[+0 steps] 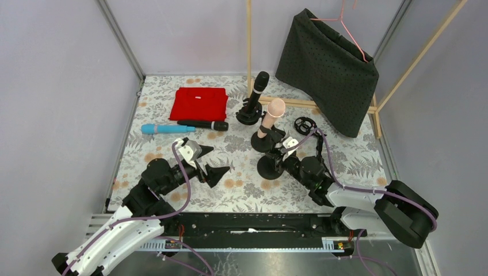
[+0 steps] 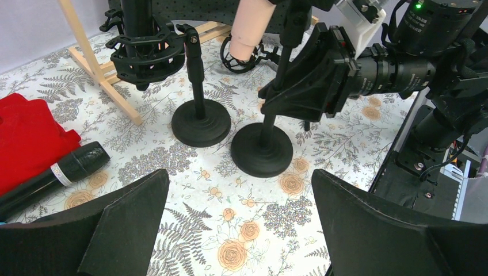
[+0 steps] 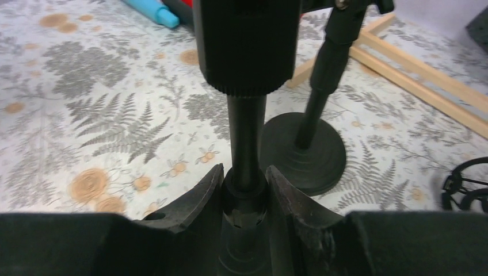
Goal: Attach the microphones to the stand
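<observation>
Here, the right end effector [image 3: 244, 187] is clenched on the pole of the nearest stand [image 2: 262, 150], which carries the peach-pink microphone. At 12 o'clock from it, bases close but apart, a second stand [image 1: 263, 142] carries a black microphone. The left end effector [image 1: 214, 163] hangs released at 9 o'clock, grasping nothing. The light blue microphone [image 1: 167, 129] and the second black microphone [image 1: 202, 124] lie on the bench [image 1: 241, 190] beside a red cloth [image 1: 198, 103]. A loose shock mount [image 1: 305, 125] lies at 1 o'clock.
</observation>
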`<state>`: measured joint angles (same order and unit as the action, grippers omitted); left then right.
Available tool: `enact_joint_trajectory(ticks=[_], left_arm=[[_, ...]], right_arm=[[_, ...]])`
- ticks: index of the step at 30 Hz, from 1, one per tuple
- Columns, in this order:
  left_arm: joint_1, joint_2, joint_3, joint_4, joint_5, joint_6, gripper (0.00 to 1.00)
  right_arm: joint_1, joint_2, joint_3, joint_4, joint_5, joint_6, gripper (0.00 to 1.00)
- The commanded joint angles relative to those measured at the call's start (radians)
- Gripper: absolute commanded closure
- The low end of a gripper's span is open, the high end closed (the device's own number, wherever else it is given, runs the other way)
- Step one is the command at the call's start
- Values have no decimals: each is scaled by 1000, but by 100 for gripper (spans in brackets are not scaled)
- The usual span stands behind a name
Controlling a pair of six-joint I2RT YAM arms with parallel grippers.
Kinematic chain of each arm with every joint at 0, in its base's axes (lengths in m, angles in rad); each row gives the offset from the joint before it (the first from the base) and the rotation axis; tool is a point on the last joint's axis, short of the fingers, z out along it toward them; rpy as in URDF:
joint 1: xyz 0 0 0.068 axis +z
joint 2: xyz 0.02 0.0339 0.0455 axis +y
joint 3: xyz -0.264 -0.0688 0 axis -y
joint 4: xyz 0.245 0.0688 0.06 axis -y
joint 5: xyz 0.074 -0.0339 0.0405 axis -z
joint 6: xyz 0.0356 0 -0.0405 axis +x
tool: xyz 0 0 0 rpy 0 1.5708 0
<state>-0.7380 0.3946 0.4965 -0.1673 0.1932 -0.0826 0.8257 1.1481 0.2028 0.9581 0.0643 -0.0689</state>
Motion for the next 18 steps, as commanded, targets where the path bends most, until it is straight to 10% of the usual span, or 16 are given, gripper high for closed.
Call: enact_joint_trajectory(ticks=[1,18], left_arm=[[-1,1,13,27,-21,12,1],[0,15,11,22,-22,24,1]], right_arm=[[-25,64,53,52,176,-103,100],[-215,323,119,253,103,-72,100]])
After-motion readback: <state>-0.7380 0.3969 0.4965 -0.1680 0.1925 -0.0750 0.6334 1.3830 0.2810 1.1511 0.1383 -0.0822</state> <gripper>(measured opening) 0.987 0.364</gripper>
